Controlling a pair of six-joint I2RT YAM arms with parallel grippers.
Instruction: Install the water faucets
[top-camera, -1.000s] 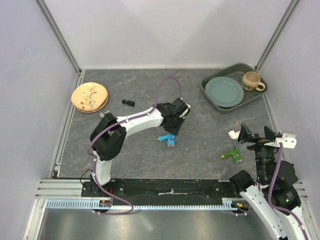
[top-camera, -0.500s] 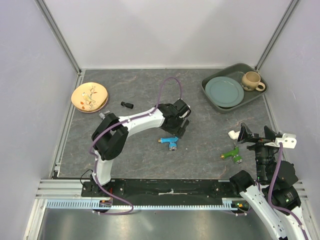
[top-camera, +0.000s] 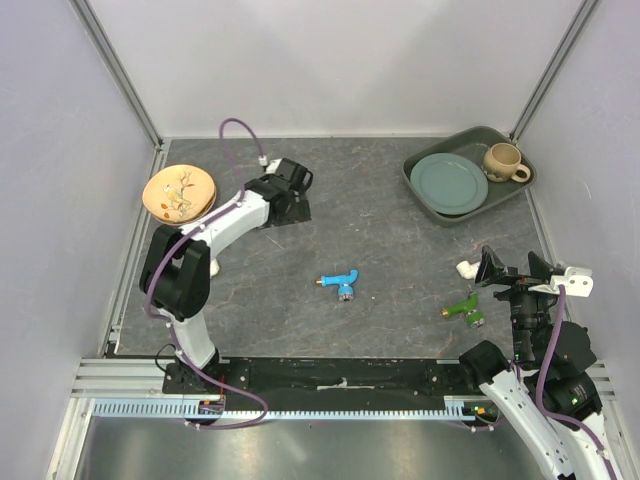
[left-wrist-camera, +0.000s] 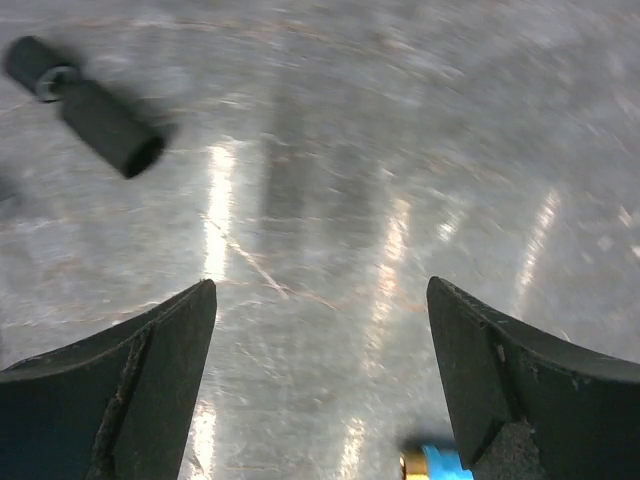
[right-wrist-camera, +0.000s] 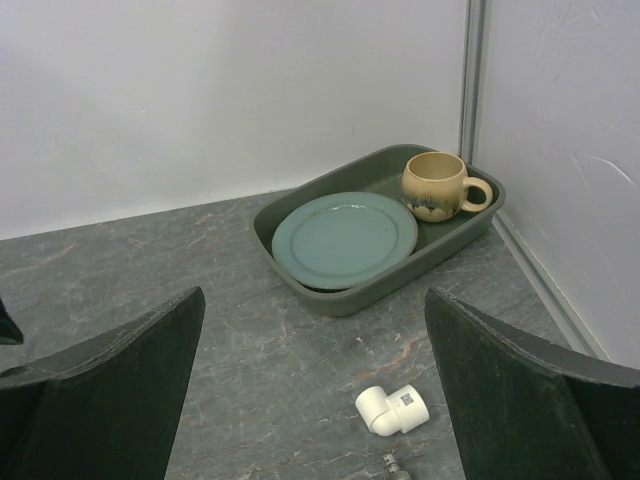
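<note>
The blue water faucet (top-camera: 340, 283) lies on the grey table near the middle, and its brass tip and a bit of blue (left-wrist-camera: 432, 465) show at the bottom edge of the left wrist view. The green water faucet (top-camera: 463, 308) lies at the right, in front of my right gripper (top-camera: 512, 266). My left gripper (top-camera: 296, 200) hovers at the back left, open and empty (left-wrist-camera: 320, 285). A small black cylindrical piece (left-wrist-camera: 90, 95) lies ahead of it to the left. My right gripper (right-wrist-camera: 314, 294) is wide open with nothing between its fingers.
A white elbow pipe piece (top-camera: 466, 268) (right-wrist-camera: 392, 410) lies just beyond the right gripper. A dark green tray (top-camera: 415, 165) at the back right holds a teal plate (top-camera: 448, 183) and a beige mug (top-camera: 503, 160). A floral plate (top-camera: 179, 193) sits at the back left.
My left gripper opened and let go of the blue faucet, which now lies on the table. The left arm then swung away to the back left. The right arm stayed still.
</note>
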